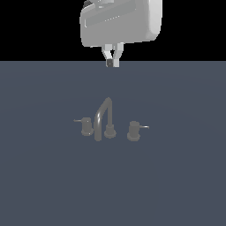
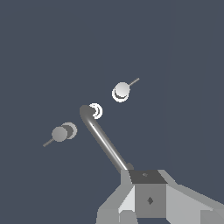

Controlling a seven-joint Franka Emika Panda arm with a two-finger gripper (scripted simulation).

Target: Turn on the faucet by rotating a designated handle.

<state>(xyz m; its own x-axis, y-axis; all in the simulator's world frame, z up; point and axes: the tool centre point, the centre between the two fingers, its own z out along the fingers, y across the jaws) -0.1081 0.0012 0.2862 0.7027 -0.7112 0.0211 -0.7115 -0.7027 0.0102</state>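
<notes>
— Nearest the exterior camera?
— The faucet (image 1: pixel 103 119) on the grey floor (image 1: pixel 176 185), its handle (image 1: pixel 134 130) at the exterior view's right.
— Farther off?
— The gripper (image 1: pixel 111 62) hangs well beyond it, fingertips nearly together, holding nothing.

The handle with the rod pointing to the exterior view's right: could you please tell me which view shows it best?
The exterior view: the handle appears side-on, knob and rod both clear beside the spout. The wrist view shows both knobs and their rods from above, but I cannot tell which one there is this handle.
</notes>
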